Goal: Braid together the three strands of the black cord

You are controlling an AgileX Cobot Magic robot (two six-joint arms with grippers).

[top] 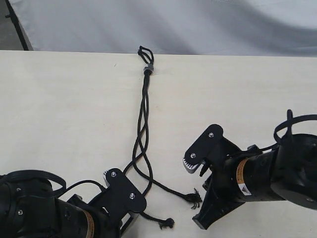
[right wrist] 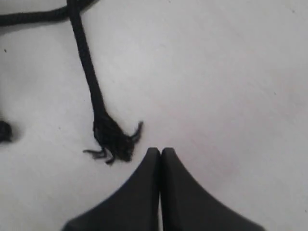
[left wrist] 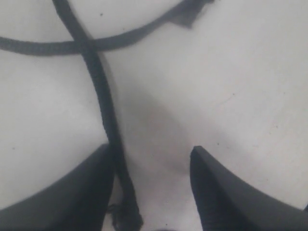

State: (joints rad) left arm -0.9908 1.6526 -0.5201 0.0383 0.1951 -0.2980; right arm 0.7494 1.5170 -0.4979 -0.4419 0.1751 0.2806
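The black cord lies lengthwise on the table, its short loops and grey band at the far edge. The three strands run toward me and cross loosely. One frayed tip lies just beside my right gripper, which is shut on nothing; that same tip rests a little off its fingertips. A second tip lies near the front edge. My left gripper stands open over the third strand, which runs between the fingers close to one of them.
The pale wooden table ends at a grey backdrop behind the loops. Both arms with their thicker black cables crowd the front corners; the right arm's body sits at the right edge.
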